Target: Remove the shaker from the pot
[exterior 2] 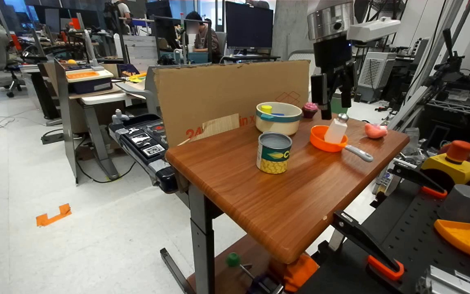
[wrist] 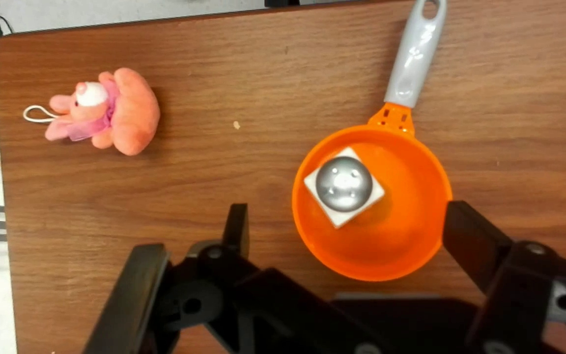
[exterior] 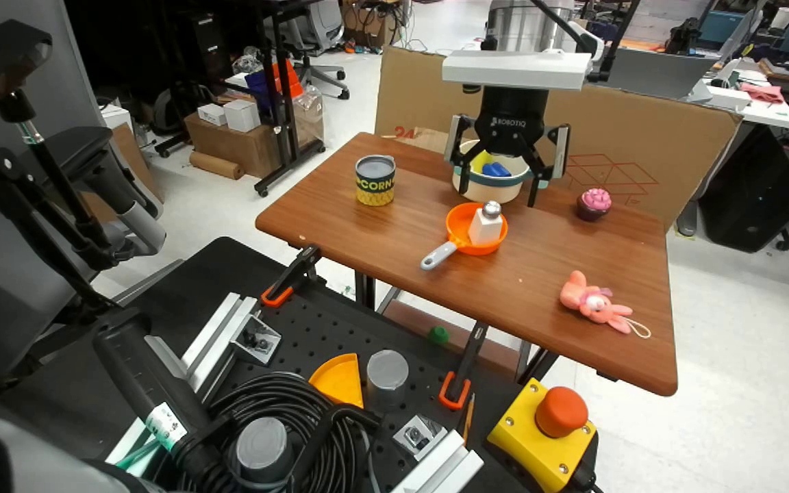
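Gripper (exterior: 498, 198) hanging above the pot (wrist: 401, 233), or nearly so, its 2 fingers (wrist: 477, 241) spread wide and holding nothing. The shaker (exterior 2: 336, 130) sits in that pot, its cap (wrist: 344, 184) standing above the rim (wrist: 371, 129); in an exterior view it seems to lean a bit, though from here I can't tell if it really does. Reading the wrist view as a clock, the shaker is toward 10 o'clock from the pot's middle, the handle (wrist: 413, 59) points between 12 and 1, and the bunny (wrist: 133, 115) lies on the table (wrist: 204, 172) out toward 10.

Were I driving, I'd probably shift a touch toward 12 o'clock before going down. At this spread, the 3 o'clock finger would likely land on the rim and the 9 o'clock finger outside it, so I'd draw them in some and pinch high, above the rim. The shaker stands cornerwise to the fingers; a small turn should bring 2 flat sides square to them, where a corner grip might let it twist. Then lift straight up, gently: a snag could drag the pot along. I'd set it down toward 9 o'clock, short of the bunny.
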Controlling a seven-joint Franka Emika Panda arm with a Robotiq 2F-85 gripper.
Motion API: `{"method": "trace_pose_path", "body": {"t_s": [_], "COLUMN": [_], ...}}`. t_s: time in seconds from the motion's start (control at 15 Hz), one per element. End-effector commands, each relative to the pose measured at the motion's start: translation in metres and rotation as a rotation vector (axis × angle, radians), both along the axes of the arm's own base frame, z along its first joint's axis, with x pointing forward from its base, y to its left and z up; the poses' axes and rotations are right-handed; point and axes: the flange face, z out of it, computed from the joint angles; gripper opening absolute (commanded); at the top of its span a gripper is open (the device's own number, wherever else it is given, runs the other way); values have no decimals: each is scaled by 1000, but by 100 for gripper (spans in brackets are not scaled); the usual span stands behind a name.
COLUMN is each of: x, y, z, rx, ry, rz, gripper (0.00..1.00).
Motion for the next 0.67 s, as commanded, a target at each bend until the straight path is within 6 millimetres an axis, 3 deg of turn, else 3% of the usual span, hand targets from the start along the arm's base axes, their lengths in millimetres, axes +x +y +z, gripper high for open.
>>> {"method": "trace_pose_path", "body": {"t_s": [0.0,0.4,0.47,0.6], "x": [-3,-6,-7,-8], "y": [-7,-9,-9,-10], "z": [-3,-7,-8,-9], "rx": [-4,2,5,8], "ry": [10,31,32,35], "rz": [35,45,56,75], "gripper": [100,100,75,68]}}
